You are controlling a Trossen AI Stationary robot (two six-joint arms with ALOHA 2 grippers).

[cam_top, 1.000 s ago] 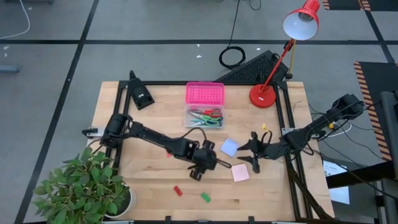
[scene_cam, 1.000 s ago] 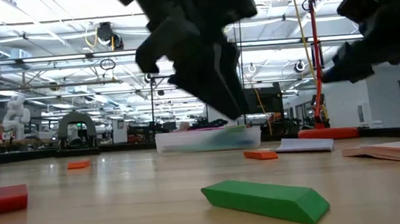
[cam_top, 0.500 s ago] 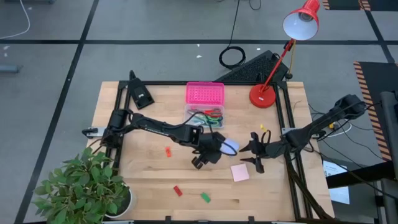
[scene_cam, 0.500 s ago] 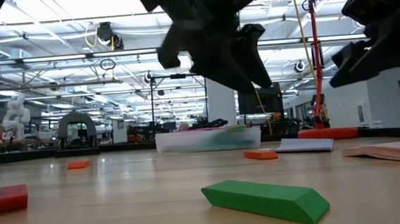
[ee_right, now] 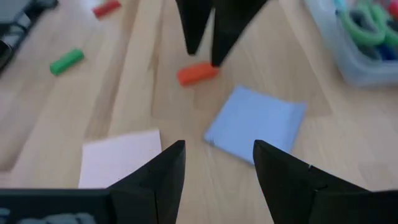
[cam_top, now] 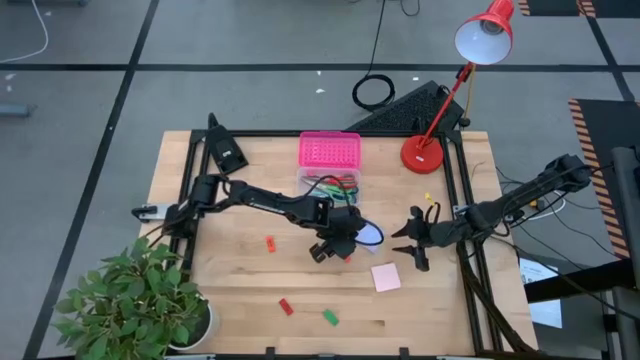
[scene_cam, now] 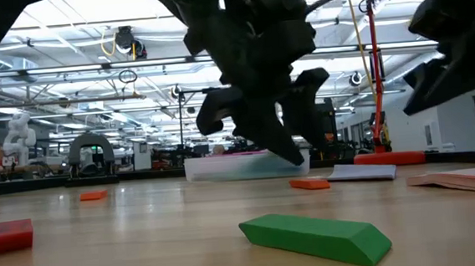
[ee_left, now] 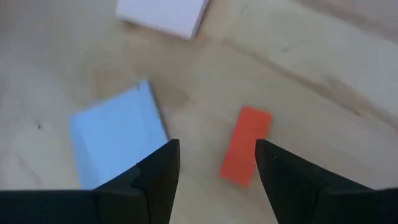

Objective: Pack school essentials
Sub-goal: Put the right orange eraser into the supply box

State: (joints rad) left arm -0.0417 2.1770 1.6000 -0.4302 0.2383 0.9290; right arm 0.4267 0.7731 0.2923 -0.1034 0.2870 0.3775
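The left gripper [cam_top: 337, 243], fingers spread and empty, hangs right over the orange-red eraser [ee_left: 245, 145], which lies lengthwise between them, beside the blue notepad [ee_left: 118, 142]

We see two dark arms, matte black, slim links w/ bulkier joint housings. The left arm [cam_top: 262, 200] has rounded black segments; its gripper [cam_top: 335, 243] is a chunky black block w/ two tapered fingers [ee_left: 160, 177], flat-faced and sharp-edged. The right arm [cam_top: 520, 197] is about as thick, w/ cabling running along it and a yellow bit near its far joint. Its gripper [cam_top: 414, 240] is black too, fingers [ee_right: 163, 176] wedge-shaped.
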